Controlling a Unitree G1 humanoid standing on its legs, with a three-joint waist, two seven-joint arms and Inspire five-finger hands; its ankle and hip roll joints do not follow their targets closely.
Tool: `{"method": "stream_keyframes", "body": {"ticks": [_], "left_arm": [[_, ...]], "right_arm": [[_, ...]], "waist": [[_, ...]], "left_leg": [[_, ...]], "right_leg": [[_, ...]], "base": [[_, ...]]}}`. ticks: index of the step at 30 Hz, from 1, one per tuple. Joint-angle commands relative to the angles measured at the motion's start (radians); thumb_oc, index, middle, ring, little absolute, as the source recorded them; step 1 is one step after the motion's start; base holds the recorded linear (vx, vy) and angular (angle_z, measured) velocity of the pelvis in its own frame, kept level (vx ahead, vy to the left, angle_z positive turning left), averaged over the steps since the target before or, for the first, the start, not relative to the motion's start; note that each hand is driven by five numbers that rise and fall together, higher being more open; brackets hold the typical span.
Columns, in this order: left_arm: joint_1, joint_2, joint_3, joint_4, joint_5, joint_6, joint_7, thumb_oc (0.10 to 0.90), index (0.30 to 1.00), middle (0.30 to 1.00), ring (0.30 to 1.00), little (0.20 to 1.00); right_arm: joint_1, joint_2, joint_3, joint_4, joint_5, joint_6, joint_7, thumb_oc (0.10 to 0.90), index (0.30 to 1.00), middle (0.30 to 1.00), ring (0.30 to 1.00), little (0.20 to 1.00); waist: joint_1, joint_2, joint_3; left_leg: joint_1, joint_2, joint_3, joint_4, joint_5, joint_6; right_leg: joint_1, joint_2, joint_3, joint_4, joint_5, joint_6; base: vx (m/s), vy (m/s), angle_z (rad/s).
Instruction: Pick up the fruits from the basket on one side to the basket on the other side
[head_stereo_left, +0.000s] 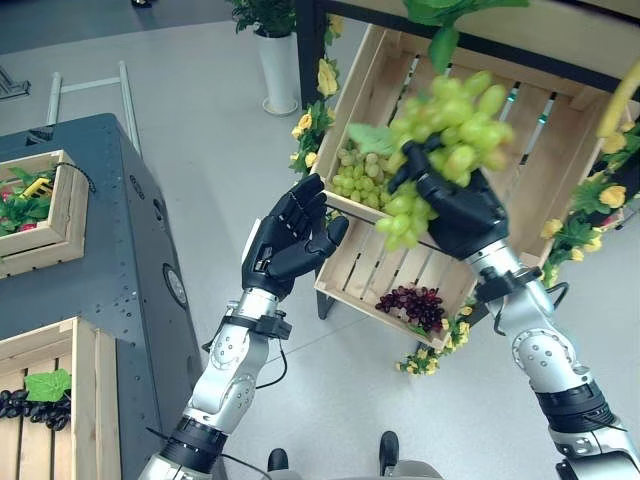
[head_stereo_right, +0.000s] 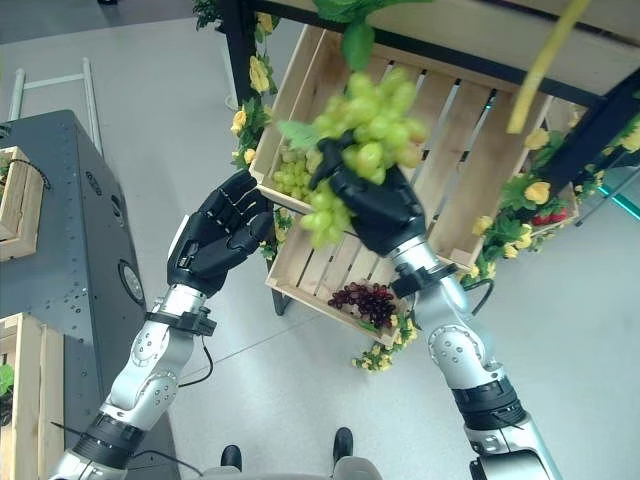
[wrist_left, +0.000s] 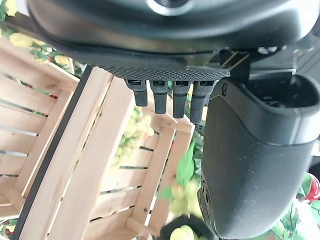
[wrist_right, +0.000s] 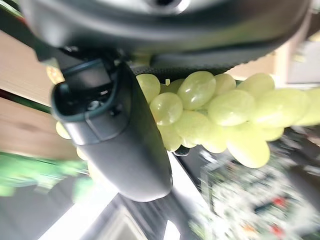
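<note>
The right hand (head_stereo_left: 462, 212) is curled round a bunch of green grapes (head_stereo_left: 448, 125) and holds it raised in front of the tilted wooden crate (head_stereo_left: 545, 170), with part of the bunch hanging down past the fingers toward the crate's slatted floor. In the right wrist view the grapes (wrist_right: 220, 112) press against the palm beside the thumb. A second green bunch (head_stereo_left: 362, 178) lies inside the crate in its lower left corner, and a dark red bunch (head_stereo_left: 412, 305) rests in a separate, lower crate. The left hand (head_stereo_left: 290, 240) hovers just beside the crate's left rim, fingers loosely bent, gripping nothing. Yellow artificial flowers (head_stereo_left: 312, 125) trim the crate's sides. On the dark tabletop (head_stereo_left: 120, 260) to the left stand two more wooden crates, the nearer crate (head_stereo_left: 60, 400) holding dark grapes (head_stereo_left: 35, 408) and a green leaf (head_stereo_left: 48, 384)
</note>
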Motion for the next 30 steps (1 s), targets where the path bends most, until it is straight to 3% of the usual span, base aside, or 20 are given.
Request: {"method": "stream_keyframes", "body": {"ticks": [1,8,12,13,18,22,25,26,27,28,30], "left_arm": [[-0.088,0.017,-0.018,-0.053,-0.03,-0.105,-0.018,0.8,0.9,0.9,0.9,0.9],[-0.066,0.031,-0.024,-0.059,-0.049,-0.112,-0.012,0.8,0.9,0.9,0.9,0.9],[-0.062,0.052,-0.027,-0.061,-0.074,-0.108,-0.018,0.8,0.9,0.9,0.9,0.9],[-0.065,0.057,-0.027,-0.068,-0.084,-0.1,-0.017,0.8,0.9,0.9,0.9,0.9],[-0.063,0.068,-0.022,-0.068,-0.101,-0.096,-0.035,0.8,0.9,0.9,0.9,0.9],[-0.069,0.074,-0.029,-0.067,-0.112,-0.094,-0.038,0.8,0.9,0.9,0.9,0.9],[-0.081,0.076,-0.041,-0.067,-0.109,-0.087,-0.028,0.8,0.9,0.9,0.9,0.9],[-0.082,0.074,-0.046,-0.071,-0.103,-0.084,-0.022,0.8,0.9,0.9,0.9,0.9],[-0.082,0.074,-0.048,-0.07,-0.101,-0.085,-0.021,0.8,0.9,0.9,0.9,0.9],[-0.086,0.076,-0.062,-0.066,-0.098,-0.093,-0.008,0.8,0.9,0.9,0.9,0.9],[-0.098,0.071,-0.07,-0.056,-0.097,-0.099,-0.004,0.8,0.9,0.9,0.9,0.9]], "right_arm": [[-0.171,0.037,-0.099,-0.06,0.034,-0.15,-0.101,0.4,0.3,0.3,0.3,0.3],[-0.229,0.019,-0.152,0.035,-0.066,-0.223,-0.28,0.4,0.3,0.3,0.3,0.3],[-0.267,-0.057,-0.182,0.163,-0.085,-0.168,-0.359,0.4,0.3,0.3,0.3,0.3],[-0.272,-0.077,-0.188,0.215,-0.103,-0.134,-0.353,0.4,0.3,0.3,0.3,0.3],[-0.274,-0.167,-0.177,0.389,-0.122,-0.086,-0.288,0.4,0.3,0.3,0.3,0.3],[-0.302,-0.251,-0.158,0.573,-0.267,-0.075,-0.274,0.4,0.3,0.3,0.3,0.3],[-0.338,-0.337,-0.089,0.759,-0.528,-0.057,-0.281,0.4,0.3,0.3,0.3,0.3],[-0.35,-0.357,-0.061,0.81,-0.606,-0.061,-0.299,0.478,0.418,0.418,0.418,0.418],[-0.361,-0.369,-0.041,0.84,-0.614,-0.07,-0.305,0.627,0.641,0.641,0.641,0.641],[-0.385,-0.387,-0.004,0.892,-0.64,-0.037,-0.318,0.8,0.9,0.9,0.9,0.9],[-0.405,-0.391,0.025,0.953,-0.711,-0.014,-0.314,0.8,0.9,0.9,0.9,0.9]], "waist": [[0.002,-0.014,-0.144],[0.005,-0.008,-0.152],[0.012,-0.009,-0.157],[0.016,-0.011,-0.157],[0.026,-0.015,-0.157],[0.042,-0.021,-0.155],[0.057,-0.028,-0.151],[0.062,-0.03,-0.149],[0.064,-0.03,-0.148],[0.071,-0.034,-0.146],[0.08,-0.035,-0.14]], "left_leg": [[-0.048,-0.04,-0.033,0.008,-0.028,0.063],[-0.044,-0.038,-0.036,0.008,-0.035,0.059],[-0.043,-0.038,-0.041,0.008,-0.036,0.058],[-0.047,-0.039,-0.044,0.008,-0.029,0.058],[-0.043,-0.037,-0.051,0.008,-0.033,0.056],[-0.046,-0.04,-0.064,0.008,-0.031,0.055],[-0.051,-0.045,-0.077,0.008,-0.027,0.055],[-0.053,-0.046,-0.081,0.008,-0.024,0.055],[-0.054,-0.047,-0.083,0.008,-0.022,0.056],[-0.057,-0.049,-0.089,0.008,-0.018,0.057],[-0.062,-0.052,-0.098,0.008,-0.015,0.06]], "right_leg": [[0.036,-0.02,0.003,0.007,-0.032,-0.006],[0.04,-0.025,0.001,0.007,-0.037,-0.007],[0.043,-0.031,-0.001,0.007,-0.035,-0.005],[0.039,-0.032,-0.001,0.007,-0.028,-0.006],[0.045,-0.037,-0.011,0.007,-0.031,-0.003],[0.048,-0.041,-0.023,0.007,-0.03,-0.002],[0.049,-0.046,-0.035,0.007,-0.026,-0.001],[0.048,-0.047,-0.041,0.007,-0.024,0.0],[0.048,-0.047,-0.044,0.007,-0.022,0.001],[0.047,-0.048,-0.048,0.007,-0.019,0.001],[0.046,-0.049,-0.054,0.007,-0.017,0.0]], "base": [[0.03,0.007,-0.03],[0.04,0.019,0.03],[0.03,0.019,0.04],[0.01,0.01,0.04],[0.03,0.003,0.01],[0.01,0.004,0.06],[0.0,-0.003,0.1],[-0.01,-0.008,0.13],[-0.01,-0.015,0.13],[-0.01,-0.015,0.08],[0.0,-0.012,0.17]]}}
